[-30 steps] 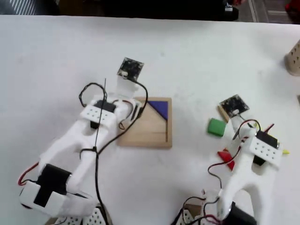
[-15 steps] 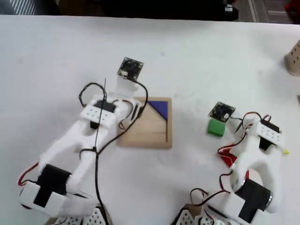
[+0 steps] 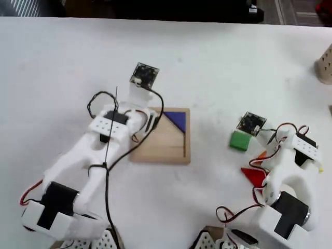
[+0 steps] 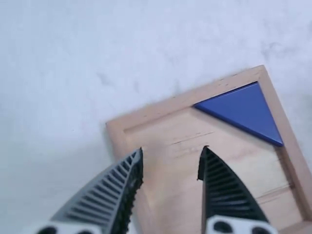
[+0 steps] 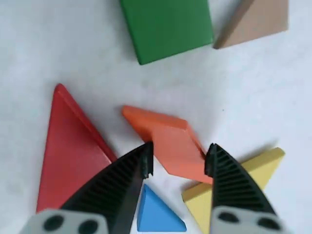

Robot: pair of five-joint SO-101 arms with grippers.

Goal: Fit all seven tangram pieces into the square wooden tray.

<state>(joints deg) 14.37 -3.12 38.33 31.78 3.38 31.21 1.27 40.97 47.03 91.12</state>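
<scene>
Right arm had swung outward, leaving its open gripper over the orange parallelogram, which lay on the tabletop at 3 o'clock from the wooden tray, nearer this arm.

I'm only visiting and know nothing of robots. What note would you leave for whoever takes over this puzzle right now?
Left hand: open, empty, over the wooden tray.
Right hand: open, empty, above the orange piece.
Done: dark blue triangle lies in a tray corner.
To do: orange piece, green square, tan triangle, red triangle, yellow piece, small blue triangle, all loose on the table.
</scene>
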